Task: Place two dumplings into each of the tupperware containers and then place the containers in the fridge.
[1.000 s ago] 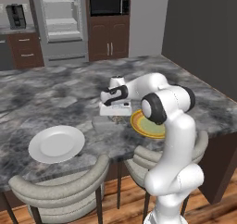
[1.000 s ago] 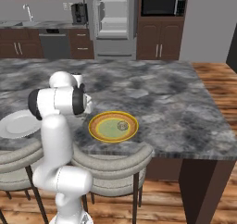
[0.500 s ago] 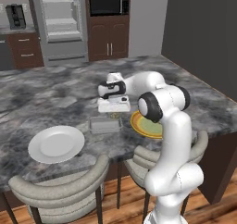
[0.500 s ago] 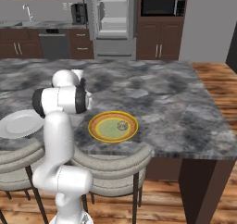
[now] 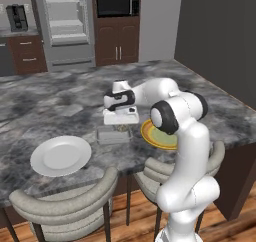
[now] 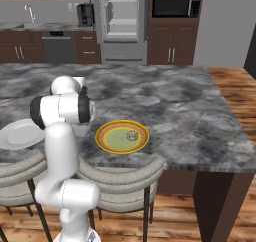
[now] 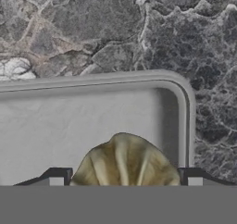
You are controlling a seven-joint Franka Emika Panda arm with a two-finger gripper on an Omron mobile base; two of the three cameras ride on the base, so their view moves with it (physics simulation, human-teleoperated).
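Note:
My gripper [image 7: 122, 181] hangs low over a translucent grey tupperware container [image 7: 69, 121] on the marble island. A pale ribbed dumpling [image 7: 124, 159] is gripped between the two fingertips, near the container's corner. In the left base view the hand [image 5: 120, 117] points down over the same container [image 5: 114, 135], just left of the yellow plate [image 5: 159, 134]. Another dumpling [image 6: 132, 135] lies on that yellow plate [image 6: 107, 138]. The fridge [image 5: 62, 21] stands open at the back of the kitchen.
A round white plate [image 5: 61, 155] lies on the island's near left. Two grey stools [image 5: 65, 206] stand tucked under the front edge. A black microwave [image 5: 117, 2] sits in the brown cabinets right of the fridge. The island's right side is bare marble.
The hand has moved slightly left and lower over the container. The jaws stay equally wide.

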